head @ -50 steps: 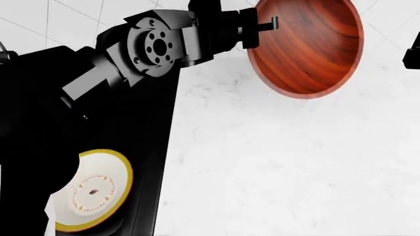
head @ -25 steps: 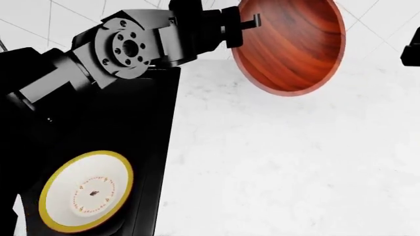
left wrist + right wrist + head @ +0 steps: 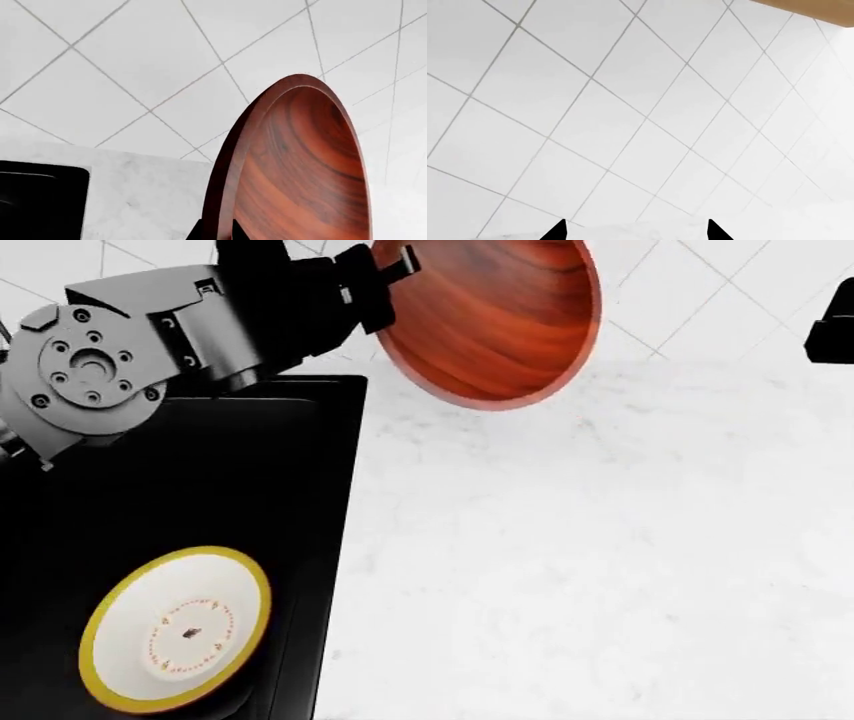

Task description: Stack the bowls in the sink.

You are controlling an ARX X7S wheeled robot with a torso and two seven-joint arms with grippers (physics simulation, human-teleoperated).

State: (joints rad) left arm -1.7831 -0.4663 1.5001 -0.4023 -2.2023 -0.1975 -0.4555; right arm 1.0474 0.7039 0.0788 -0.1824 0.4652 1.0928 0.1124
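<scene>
Two bowls: I'm holding the wood-grain bowl (image 3: 494, 315) tilted above the counter just beside the sink (image 3: 287, 490), left gripper (image 3: 387, 275) pinching its rim; the white bowl (image 3: 176, 628) is lying inside the sink. Right gripper (image 3: 635, 231) fingers spread, empty

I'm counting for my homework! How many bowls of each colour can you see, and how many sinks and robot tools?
Reddish-brown wooden bowl: 1, held up by the left tool
White bowl with yellow rim: 1, lying in the sink
Black sink: 1
Robot tools: 2, the left tool and the right tool
Total: 5
</scene>
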